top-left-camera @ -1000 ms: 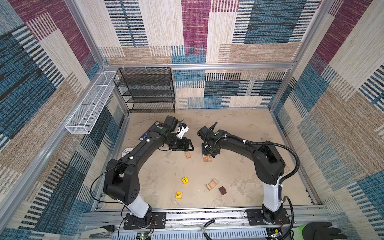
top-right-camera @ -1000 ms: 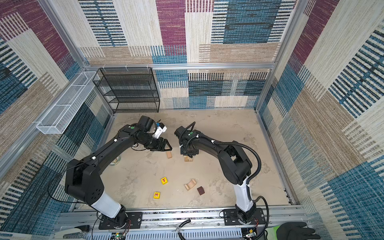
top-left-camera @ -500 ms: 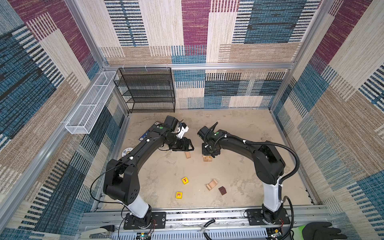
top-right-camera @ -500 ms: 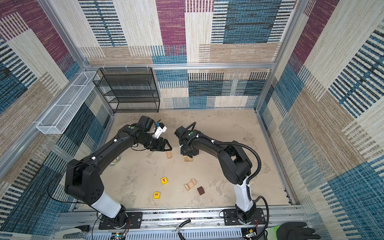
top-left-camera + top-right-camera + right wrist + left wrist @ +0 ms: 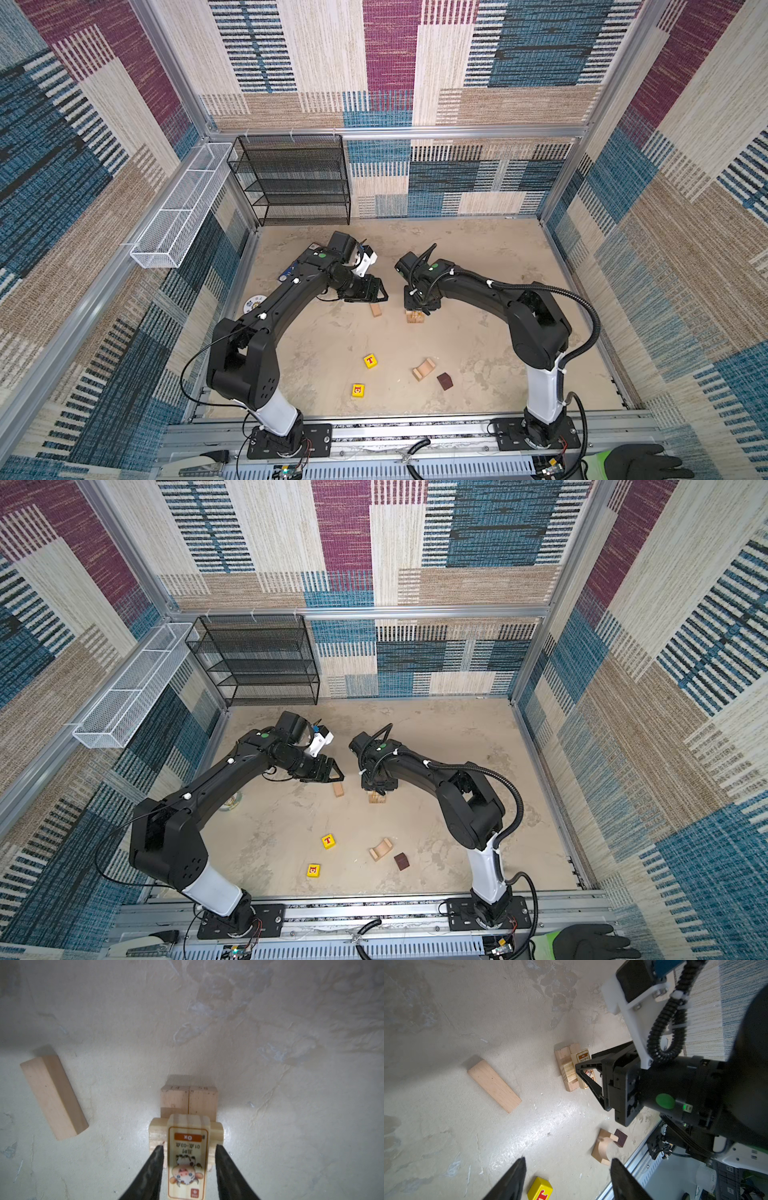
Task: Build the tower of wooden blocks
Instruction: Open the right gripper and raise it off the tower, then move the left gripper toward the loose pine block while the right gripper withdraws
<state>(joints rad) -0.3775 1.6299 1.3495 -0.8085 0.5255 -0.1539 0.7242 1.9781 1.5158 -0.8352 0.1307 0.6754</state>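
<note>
The right gripper [image 5: 188, 1147] stands with jaws apart, seemingly just clear of the printed block [image 5: 187, 1167] atop the stack [image 5: 189, 1099]; a skewed withdrawal could clip and topple it.

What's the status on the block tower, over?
Left gripper open, empty. Right gripper open, astride ox block atop wood block tower. Loose bar beside it, not touching.

Black mesh rack [image 5: 295, 178], white wire basket [image 5: 178, 216], printed disc [image 5: 252, 302]
</note>
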